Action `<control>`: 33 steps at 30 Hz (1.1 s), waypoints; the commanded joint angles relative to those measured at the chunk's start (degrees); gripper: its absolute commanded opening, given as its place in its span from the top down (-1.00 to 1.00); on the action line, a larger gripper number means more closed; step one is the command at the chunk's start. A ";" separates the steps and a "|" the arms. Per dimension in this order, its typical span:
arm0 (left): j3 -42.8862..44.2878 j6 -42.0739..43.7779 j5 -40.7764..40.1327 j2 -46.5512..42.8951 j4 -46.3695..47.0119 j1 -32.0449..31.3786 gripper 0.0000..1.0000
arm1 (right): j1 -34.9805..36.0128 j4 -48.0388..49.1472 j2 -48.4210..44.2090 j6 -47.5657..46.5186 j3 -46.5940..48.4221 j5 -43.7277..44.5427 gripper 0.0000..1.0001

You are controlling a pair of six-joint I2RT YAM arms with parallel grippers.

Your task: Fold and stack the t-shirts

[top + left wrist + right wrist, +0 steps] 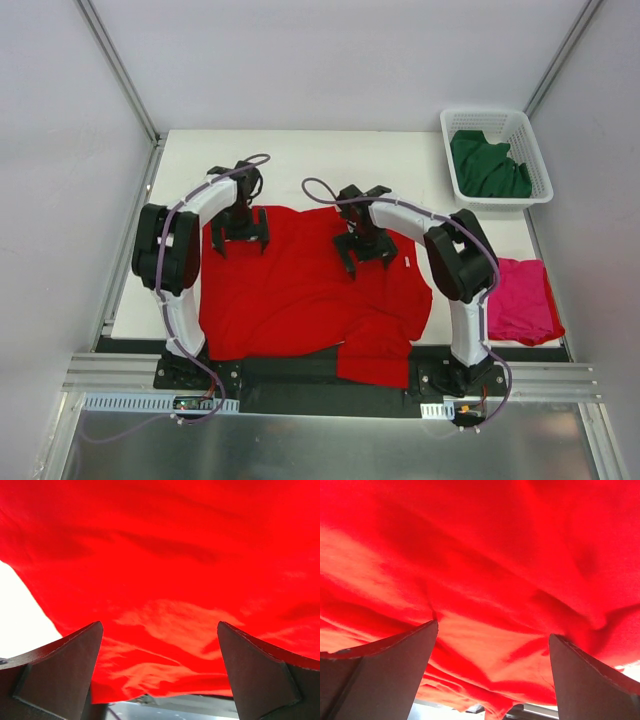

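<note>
A bright red t-shirt [300,290] lies spread over the middle of the table, its lower part hanging over the near edge. My left gripper [240,242] hovers open above the shirt's far left part, and red cloth [165,580] fills its wrist view. Over the far right part near the collar, my right gripper [366,260] is open too, nothing between its fingers, with wrinkled red cloth [485,580] below. A magenta-pink t-shirt [522,300] lies at the table's right edge. A dark green t-shirt [487,166] sits crumpled in the basket.
A white lattice basket [532,150] stands at the back right corner. Bare white table [300,160] shows behind the red shirt. Grey walls and metal frame rails close in both sides.
</note>
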 commanded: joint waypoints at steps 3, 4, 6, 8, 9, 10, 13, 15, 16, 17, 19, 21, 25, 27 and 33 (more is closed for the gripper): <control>1.43 4.20 -6.43 2.56 -4.66 -1.71 -0.99 | -0.47 -2.59 -0.86 -0.97 -0.78 -0.33 -0.93; 0.81 4.28 -6.87 2.57 -4.48 -1.97 -0.99 | -0.30 -2.50 -1.30 -0.89 -2.27 -0.51 -0.92; -1.21 4.20 -7.05 1.95 -4.40 -2.50 -0.99 | 0.49 -2.50 -2.53 -0.71 -4.21 -0.69 -0.93; -3.40 4.28 -7.40 0.73 -4.13 -3.12 -0.99 | 1.28 -2.42 -3.41 -0.45 -6.94 -0.60 -0.93; -4.20 4.54 -7.32 0.28 -4.13 -3.73 -0.99 | 2.33 -2.33 -3.85 -0.36 -7.90 -0.69 -0.93; -4.81 4.55 -7.06 -0.15 -3.87 -4.00 -0.99 | 2.95 -2.24 -4.90 0.17 -9.04 -0.60 -0.93; -8.50 4.20 -5.22 -3.31 -2.47 -4.96 -0.98 | 5.50 -1.98 -7.01 1.48 -13.00 -0.60 -0.93; -12.01 3.67 -2.50 -4.72 -1.41 -5.49 -0.99 | 7.25 -1.98 -8.07 2.19 -15.64 -0.69 -0.93; -13.24 3.67 -1.18 -6.38 -0.01 -5.67 -0.99 | 7.79 -1.80 -9.03 2.80 -16.52 -0.60 -0.93; -15.61 3.41 -0.21 -7.18 0.35 -5.84 -0.99 | 8.31 -1.71 -9.56 2.89 -18.00 -2.43 -0.93; -17.82 2.70 2.17 -9.81 1.49 -6.37 -0.99 | 9.46 -1.54 -10.53 2.90 -19.16 -2.44 -0.92; -20.89 1.57 5.06 -11.84 2.20 -6.90 -0.99 | 10.25 -1.63 -11.67 2.90 -20.73 -2.44 -0.92; -24.33 0.15 5.86 -17.37 2.37 -8.57 -0.99 | 10.95 -2.06 -13.34 4.83 -22.32 -1.57 -0.92; -24.07 0.24 6.13 -18.78 1.85 -8.57 -0.99 | 11.13 -2.85 -15.53 5.61 -21.71 -1.56 -0.93; -11.34 0.94 4.90 -20.90 -6.58 -8.57 -0.99 | 10.78 -13.30 -19.93 5.53 -7.15 5.46 -0.92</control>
